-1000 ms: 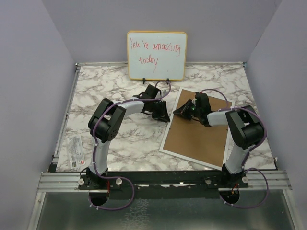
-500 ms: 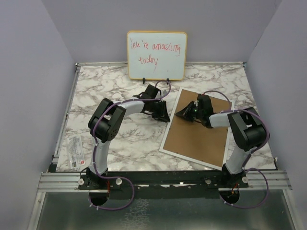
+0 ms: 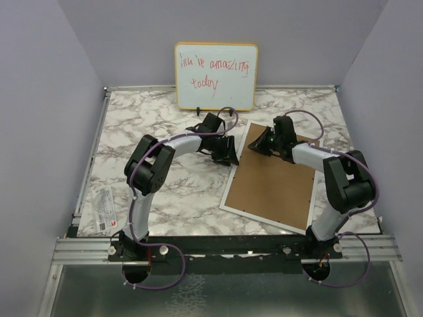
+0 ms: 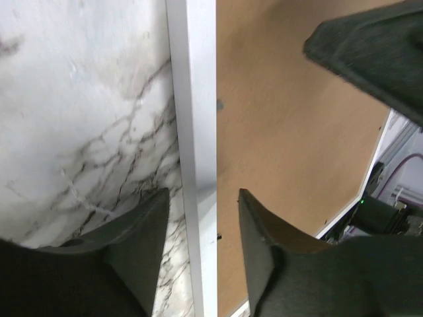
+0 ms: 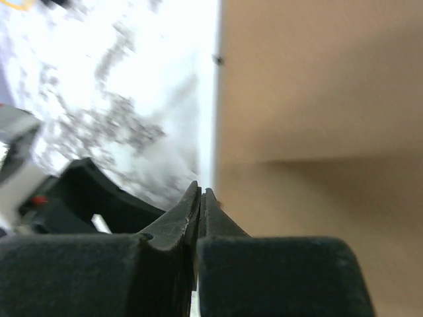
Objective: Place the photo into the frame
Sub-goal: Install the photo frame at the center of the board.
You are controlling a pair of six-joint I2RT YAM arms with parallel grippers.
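Observation:
The frame (image 3: 264,220) lies face down right of centre, thin white rim round the brown backing board (image 3: 271,185). My left gripper (image 3: 230,155) is open at the frame's left edge. In the left wrist view the left gripper (image 4: 203,195) straddles the white rim (image 4: 198,99), one finger over the marble and one over the backing board (image 4: 291,132). My right gripper (image 3: 252,146) is shut with nothing between its jaws, over the board's far left corner. In the right wrist view the right gripper (image 5: 200,191) points at the seam between rim and board (image 5: 317,99). The photo is out of view.
A wood-edged whiteboard (image 3: 215,76) with red handwriting stands at the back of the marble table (image 3: 152,119). A small printed packet (image 3: 104,208) lies near the front left edge. Purple walls enclose three sides. The two grippers are close together at the frame's left edge.
My right gripper has moved a little away from me and right, still near the board's far left corner. My left gripper has shifted slightly right onto the frame's rim.

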